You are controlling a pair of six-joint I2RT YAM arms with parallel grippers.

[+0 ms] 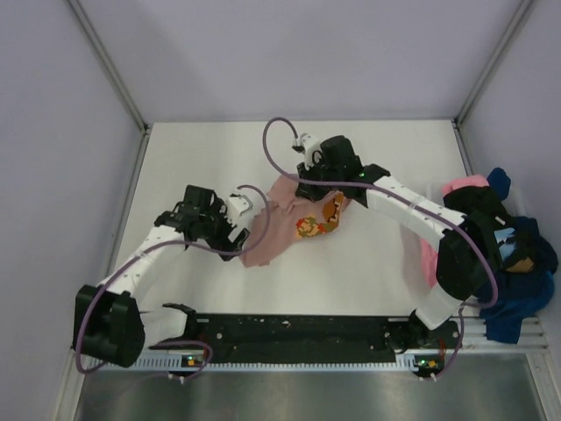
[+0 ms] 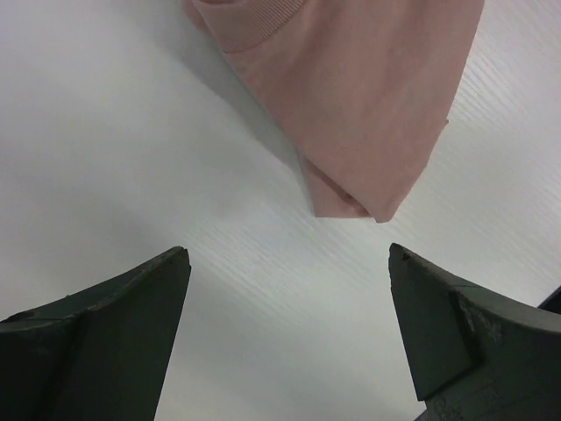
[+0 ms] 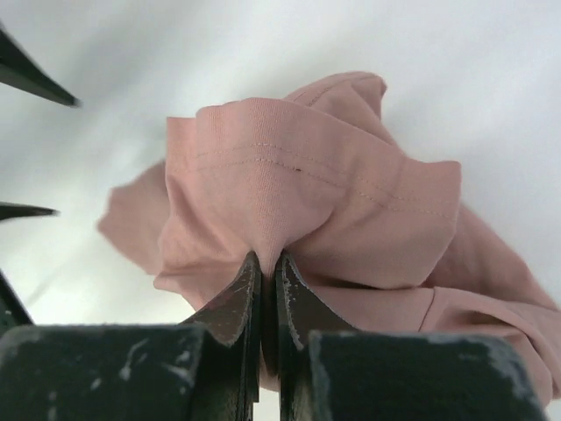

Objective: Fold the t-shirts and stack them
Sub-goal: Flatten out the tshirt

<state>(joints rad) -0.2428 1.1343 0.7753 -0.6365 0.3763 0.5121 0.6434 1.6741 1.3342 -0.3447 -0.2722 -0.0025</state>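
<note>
The dusty rose-pink t-shirt (image 1: 282, 226) lies crumpled in the middle of the table, its orange-brown pixel figure (image 1: 308, 227) facing up. My right gripper (image 1: 307, 186) is shut on a hemmed fold at the shirt's far edge; the right wrist view shows the cloth (image 3: 307, 193) pinched between the fingers (image 3: 235, 303). My left gripper (image 1: 235, 232) is open and empty just left of the shirt. In the left wrist view a corner of the shirt (image 2: 359, 114) lies beyond the spread fingers (image 2: 438, 316). Bright pink (image 1: 463, 187), navy (image 1: 517, 298) and black shirts are piled at the right edge.
The pile of other shirts (image 1: 504, 254) sits against the right wall beside the right arm's base. White walls (image 1: 105, 132) enclose the table on three sides. A black rail (image 1: 298, 338) runs along the near edge.
</note>
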